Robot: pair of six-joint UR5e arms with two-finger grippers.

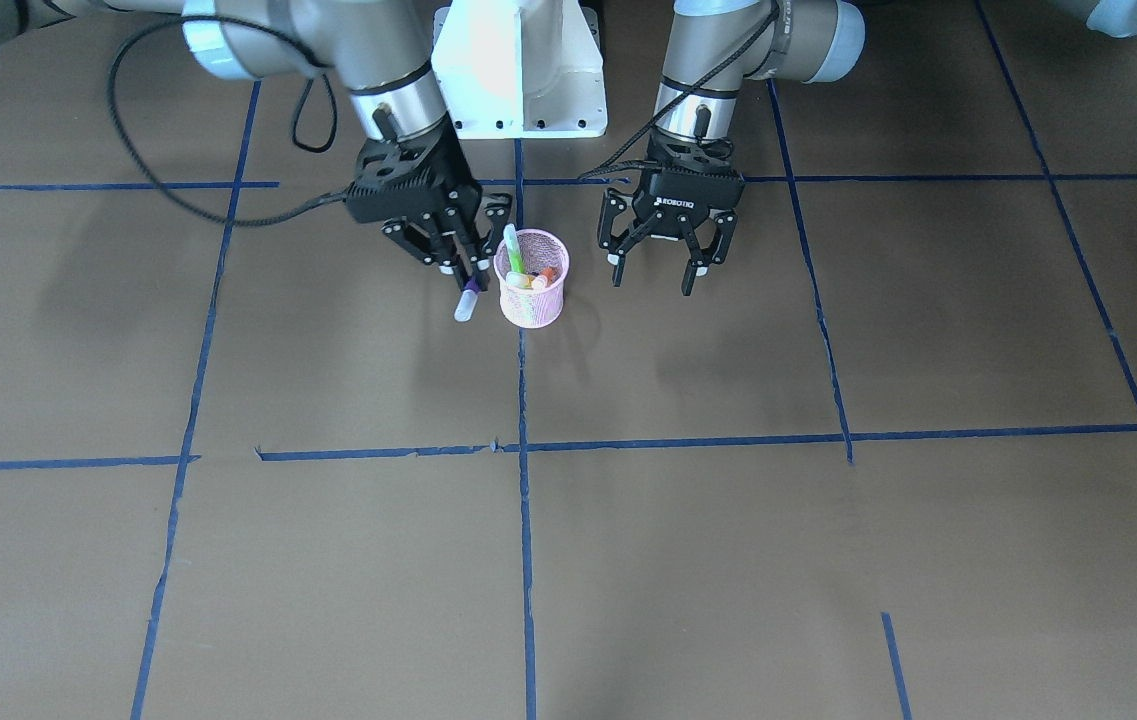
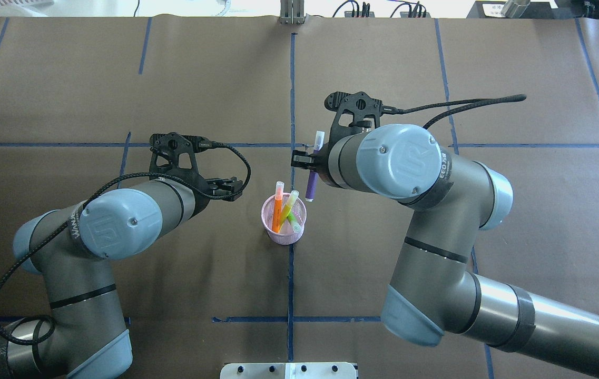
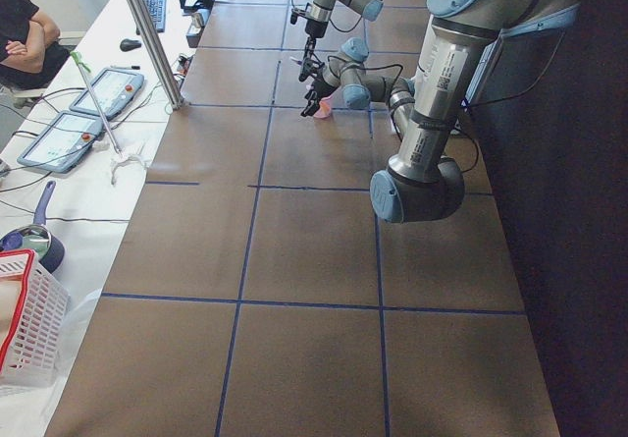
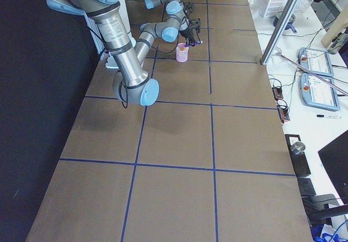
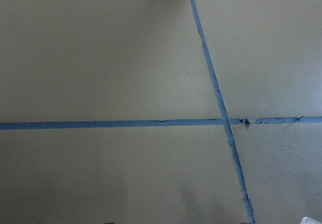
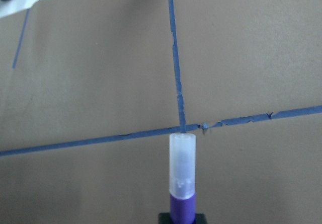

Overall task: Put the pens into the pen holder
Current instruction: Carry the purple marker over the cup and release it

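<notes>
- While my right pincer [image 1: 464, 272] is clamped on the purple pen [image 1: 467, 302], that pen is a little farther from me than the holder. It hangs in the air, clear of the table [image 1: 328, 350], gripped close to where the purple barrel meets the pale cap [image 6: 181, 166].
- Its long axis is slanted, not upright. The cap end points away from me and somewhat down, jutting past the grip in my wrist view. The purple tail runs back toward me.
- Just beside it, on my left, the holder [image 1: 531, 300] stands upright on the table, on the blue line [image 1: 525, 400]. As far as I can judge from the overhead and front views, the pen is outside the rim and not over the mouth.
- As I judge it, the coming move turns on this: the mouth lies to my left of the grip and a little back toward me. So I need a short sideways carry and a tip toward upright before I let go.
- Inside the holder the green pen [image 1: 514, 255] and the orange pen [image 1: 544, 278] lean on the rim, the green one toward the purple pen's side. I judge the free gap to be small, and a slanted entry could knock them.
- Farther off, past the holder, my left pincer [image 1: 652, 285] hangs with jaws apart and nothing between them. It is farther from the holder than my right one, so I judge this drop to be my right arm's job.
</notes>
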